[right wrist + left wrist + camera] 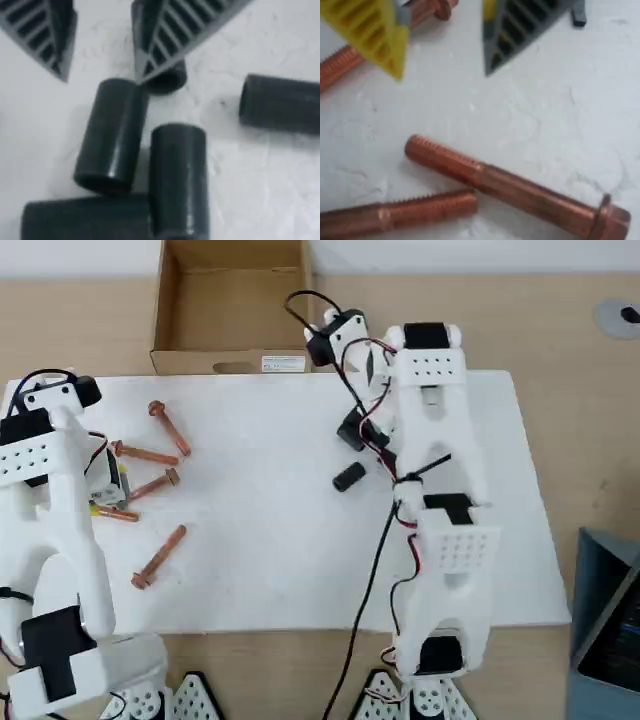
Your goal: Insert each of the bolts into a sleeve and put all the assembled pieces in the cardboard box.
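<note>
On the white mat [280,540], the left tool [442,74] gapes empty over stiff copper bolts [520,190], likely best gripped mid-shank; the right tool [100,79], equally wide, hangs over slick, roll-prone sleeves [177,175].

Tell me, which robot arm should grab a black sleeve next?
Right. The right gripper hangs open just above the cluster of black sleeves on the white mat, so it is probably best placed. The left gripper is over the copper bolts, away across the mat.
</note>
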Available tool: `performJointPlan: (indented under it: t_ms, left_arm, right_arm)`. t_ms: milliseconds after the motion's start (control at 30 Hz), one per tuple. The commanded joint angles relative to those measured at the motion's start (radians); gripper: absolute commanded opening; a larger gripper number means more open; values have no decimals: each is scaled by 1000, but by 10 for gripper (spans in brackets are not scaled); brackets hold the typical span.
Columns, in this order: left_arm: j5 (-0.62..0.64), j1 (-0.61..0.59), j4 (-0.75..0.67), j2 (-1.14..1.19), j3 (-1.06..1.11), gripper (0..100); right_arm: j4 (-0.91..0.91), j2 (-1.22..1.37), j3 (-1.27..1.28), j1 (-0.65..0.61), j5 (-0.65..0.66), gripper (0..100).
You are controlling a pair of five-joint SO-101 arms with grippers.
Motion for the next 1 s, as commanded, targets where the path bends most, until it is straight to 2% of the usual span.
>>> performJointPlan:
  t_ms: [0,500,967]
  left_arm:
    - [-5,2,3,-5,-43,122]
    - [-5,2,5,-5,-43,122]
    - [-5,0,6,-5,-43,122]
  right_arm:
    - [25,25,-101,-13,9,117]
    - [60,97,-147,-48,2,117]
    - [21,143,-153,-42,3,118]
